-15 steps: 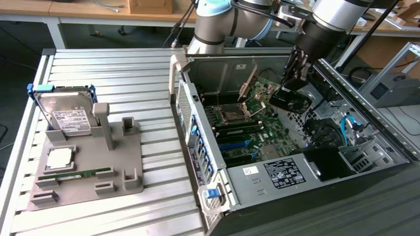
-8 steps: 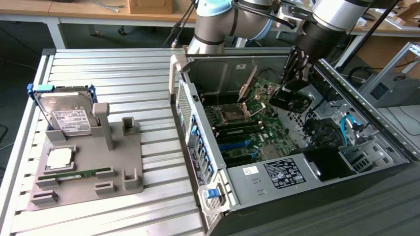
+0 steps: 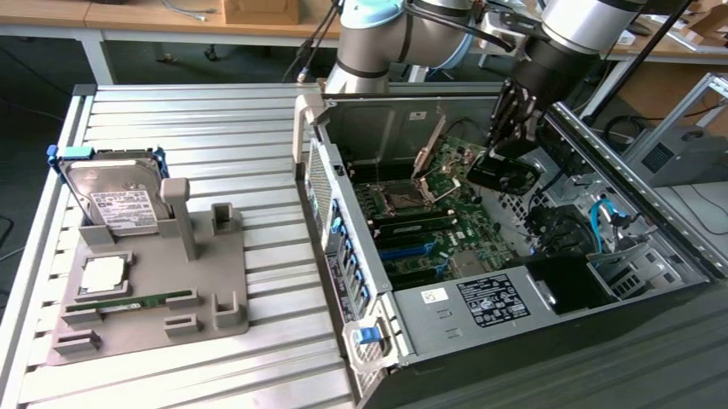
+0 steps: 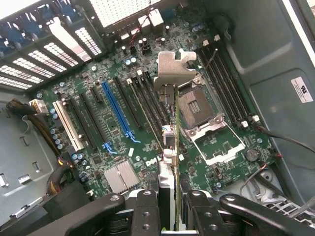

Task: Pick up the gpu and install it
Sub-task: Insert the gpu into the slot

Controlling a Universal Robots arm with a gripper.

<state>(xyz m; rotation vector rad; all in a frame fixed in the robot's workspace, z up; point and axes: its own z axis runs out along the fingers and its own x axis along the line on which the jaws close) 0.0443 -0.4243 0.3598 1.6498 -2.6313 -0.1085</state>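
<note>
The black two-fingered claw [image 4: 170,211] pinches the thin, dark-faced, green-backed gpu card [image 4: 175,142] edge-on above the green motherboard [image 4: 113,123]. The card looks light, stiff and fragile, and is safest gripped by its bare edges.

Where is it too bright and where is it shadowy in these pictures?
Exterior view: the arm gleams, and the case holds a black, shadowy corner. Wrist view: the vent grille glares white, while the gripper holding the gpu looks dark.
</note>
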